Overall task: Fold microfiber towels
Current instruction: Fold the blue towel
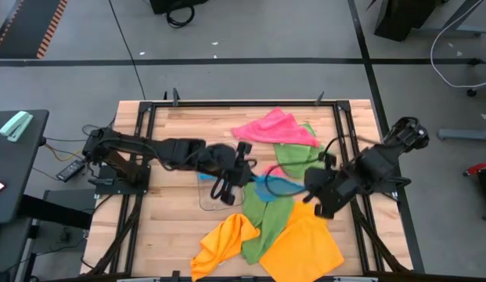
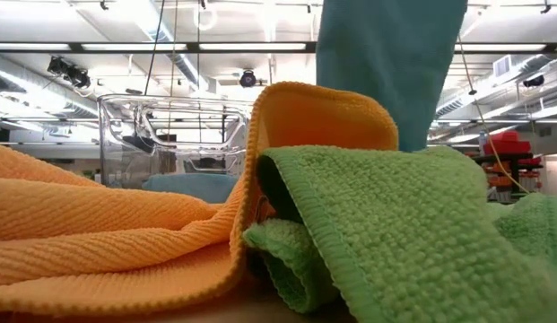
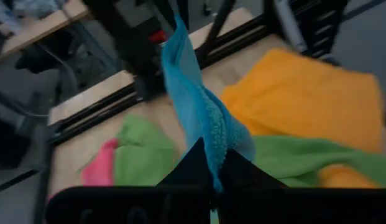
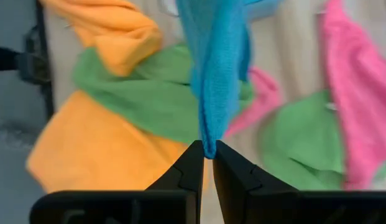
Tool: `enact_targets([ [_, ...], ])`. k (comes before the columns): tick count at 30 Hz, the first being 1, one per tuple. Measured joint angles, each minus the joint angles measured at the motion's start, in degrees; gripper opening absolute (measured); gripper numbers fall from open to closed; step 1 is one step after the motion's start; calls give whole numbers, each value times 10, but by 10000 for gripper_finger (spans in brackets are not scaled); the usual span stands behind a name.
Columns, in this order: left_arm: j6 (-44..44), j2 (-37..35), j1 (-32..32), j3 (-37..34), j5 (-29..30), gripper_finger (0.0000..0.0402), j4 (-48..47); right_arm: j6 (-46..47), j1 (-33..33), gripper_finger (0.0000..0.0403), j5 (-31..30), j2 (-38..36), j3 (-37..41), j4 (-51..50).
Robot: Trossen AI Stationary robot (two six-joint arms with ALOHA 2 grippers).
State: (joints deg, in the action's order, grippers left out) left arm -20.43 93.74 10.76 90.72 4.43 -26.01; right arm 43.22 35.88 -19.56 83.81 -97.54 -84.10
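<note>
- Two grippers are pinching one sky blue towel (image 1: pixel 268 186) between them over the middle of the table (image 1: pixel 172 235): the left gripper (image 3: pixel 212 186) is clamping one edge of it between pressed-together fingers, and the right gripper (image 4: pixel 208 155) is nipping another edge the same way
- In the low view the blue cloth is hanging down from above as a broad, fairly smooth sheet, its lower end hidden behind the pile
- Under and around it are lying the other cloths: an orange towel (image 1: pixel 301 243) at the near edge, a second orange one (image 1: pixel 223 239) just beside it, a green towel (image 1: pixel 266 219) draped between them, another green one (image 1: pixel 293 157) farther back and a pink towel (image 1: pixel 274 128) at the far side
- A clear plastic tray (image 2: pixel 170 135) is standing on the boards by the left arm
- The fabric is looking light, soft and floppy, with a grippy nap, so it is probably not slipping from a firm pinch but is offering no stiffness of its own
- Taking hold at two neighbouring corners, right on the hemmed edge, is likely the best way to let it hang open as a square before laying it down
</note>
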Motion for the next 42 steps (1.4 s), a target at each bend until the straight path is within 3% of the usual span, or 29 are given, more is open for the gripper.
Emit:
enact_targets([
  [10, 95, 19, 97, 0, -3, 21, -46, 46, 66, 41, 78, 78, 0, 121],
  [15, 143, 34, 140, -1, -21, 9, -55, 72, 87, 42, 90, 102, 0, 193],
  [23, 197, 85, 201, 0, -22, 27, -42, 87, 106, 42, 125, 157, -1, 264],
  [29, 233, 128, 220, 0, -28, 10, -30, 89, 108, 42, 125, 189, -1, 272],
  [39, 290, 146, 226, 0, -48, 25, -26, 93, 104, 41, 123, 207, -1, 295],
  [42, 319, 149, 221, -1, -55, 12, -32, 118, 104, 42, 83, 208, 3, 316],
])
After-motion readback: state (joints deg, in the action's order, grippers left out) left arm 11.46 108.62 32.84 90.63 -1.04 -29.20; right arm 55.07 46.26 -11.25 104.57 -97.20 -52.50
